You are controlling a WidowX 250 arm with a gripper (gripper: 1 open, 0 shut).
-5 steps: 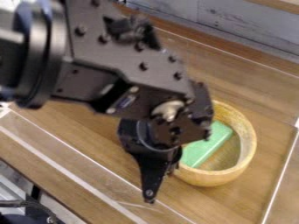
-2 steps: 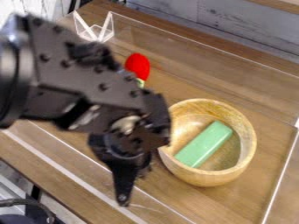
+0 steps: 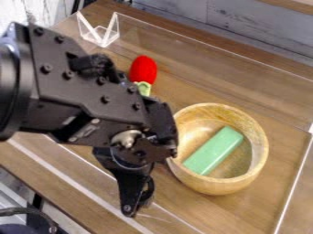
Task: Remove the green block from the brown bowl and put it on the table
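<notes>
The green block (image 3: 214,151) lies slanted inside the brown bowl (image 3: 199,186), which sits on the table (image 3: 232,78) at the right. Nothing covers the block. My gripper (image 3: 134,199) hangs from the big black arm to the left of the bowl and points down at the table near the front wall. Its two dark fingers stand a little apart with nothing between them, so it is open. It touches neither the bowl nor the block.
A red pepper-like toy with a green stem (image 3: 145,69) lies behind the arm. A clear plastic stand (image 3: 98,29) is at the back left. Low clear walls (image 3: 287,196) border the table close to the bowl's right and front.
The arm has moved left, off the bowl, so the bowl and block now show fully. The fingers, apart before, are still apart.
</notes>
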